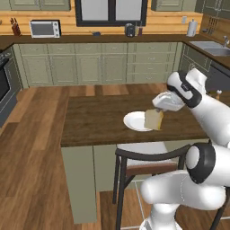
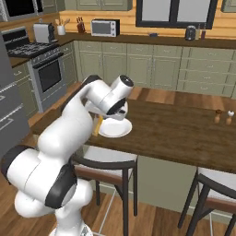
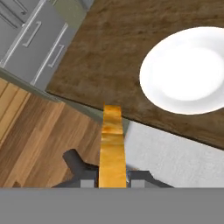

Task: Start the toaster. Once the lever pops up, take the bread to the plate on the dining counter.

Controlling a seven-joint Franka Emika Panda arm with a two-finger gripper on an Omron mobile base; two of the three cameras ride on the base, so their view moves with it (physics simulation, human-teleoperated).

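My gripper point(image 1: 156, 112) is shut on the bread point(image 1: 153, 119), a tan slice with a darker crust, hanging upright just above the dining counter point(image 1: 94, 121). The white plate point(image 1: 134, 121) lies on that dark wood top, and the slice hangs at its right rim in the left base view. In the hand view the bread point(image 3: 113, 140) shows edge-on between the fingertips point(image 3: 87, 180), over the counter's near edge, with the plate point(image 3: 188, 70) up and to the right. From the right base view the bread point(image 2: 97, 125) peeks out left of the plate point(image 2: 116, 129). The toaster point(image 2: 44, 32) stands far off by the stove.
A dark-framed stool point(image 1: 143, 157) with a pale seat stands under the counter's near edge, below the gripper. A second stool point(image 2: 216, 184) stands further along. Two small shakers point(image 2: 223, 116) stand on the counter's far end. A microwave point(image 1: 45, 28) sits on the back wall counter.
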